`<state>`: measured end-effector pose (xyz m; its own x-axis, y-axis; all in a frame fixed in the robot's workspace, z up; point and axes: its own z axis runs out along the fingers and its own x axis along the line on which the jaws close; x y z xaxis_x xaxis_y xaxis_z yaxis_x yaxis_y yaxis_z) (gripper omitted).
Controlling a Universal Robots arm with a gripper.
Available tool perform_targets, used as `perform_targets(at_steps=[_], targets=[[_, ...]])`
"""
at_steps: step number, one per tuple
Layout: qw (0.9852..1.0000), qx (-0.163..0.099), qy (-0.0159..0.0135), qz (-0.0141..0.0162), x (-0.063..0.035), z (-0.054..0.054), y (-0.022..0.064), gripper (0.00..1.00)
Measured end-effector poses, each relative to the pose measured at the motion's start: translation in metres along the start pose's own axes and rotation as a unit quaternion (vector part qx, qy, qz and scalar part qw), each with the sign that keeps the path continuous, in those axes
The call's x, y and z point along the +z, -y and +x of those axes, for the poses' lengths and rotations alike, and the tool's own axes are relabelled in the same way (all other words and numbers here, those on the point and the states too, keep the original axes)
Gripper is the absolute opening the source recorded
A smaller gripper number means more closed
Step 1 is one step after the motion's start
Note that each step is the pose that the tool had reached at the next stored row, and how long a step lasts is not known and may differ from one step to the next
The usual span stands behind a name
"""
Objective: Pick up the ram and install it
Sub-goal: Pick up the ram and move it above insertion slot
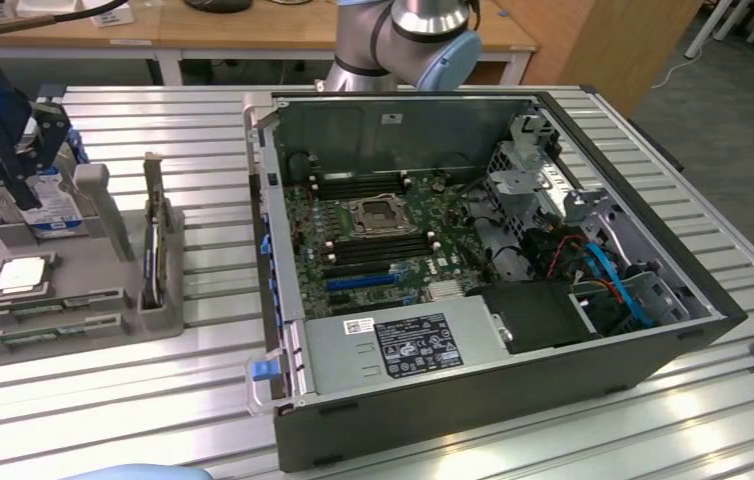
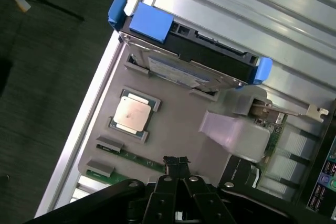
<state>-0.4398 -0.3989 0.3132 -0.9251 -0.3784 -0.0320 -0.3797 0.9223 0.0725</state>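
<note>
Two green ram sticks lie edge-up in slots at the near end of a grey holder tray [image 1: 84,345], one ram stick [image 1: 68,302] behind the other ram stick [image 1: 54,333]. In the wrist view the nearer-to-gripper ram stick [image 2: 137,159] runs up to my fingertips, with the second ram stick [image 2: 107,178] beside it. My gripper [image 1: 14,192] hangs over the tray's far end, near the hard drive. Its fingers are shut with nothing between them, and in the wrist view the gripper [image 2: 176,162] hovers above the ram stick's end.
The tray also holds an upright silver hard drive [image 1: 50,205] with blue clips, a square CPU [image 2: 133,115] and an upright expansion card [image 1: 153,240]. An open PC case [image 1: 484,250] lies to the exterior view's right, motherboard exposed with dark memory slots [image 1: 374,246] beside the CPU socket [image 1: 380,212].
</note>
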Motion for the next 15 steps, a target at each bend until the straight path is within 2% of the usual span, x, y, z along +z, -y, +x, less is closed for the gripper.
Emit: perform_targets(at_steps=[7, 15], targets=[[0.9991, -0.042, -0.0031, -0.0013, 0.0009, 0.0000, 0.0001, 0.10], [0.9960, -0.090, -0.0065, -0.0029, 0.0017, 0.0001, 0.0002, 0.10]])
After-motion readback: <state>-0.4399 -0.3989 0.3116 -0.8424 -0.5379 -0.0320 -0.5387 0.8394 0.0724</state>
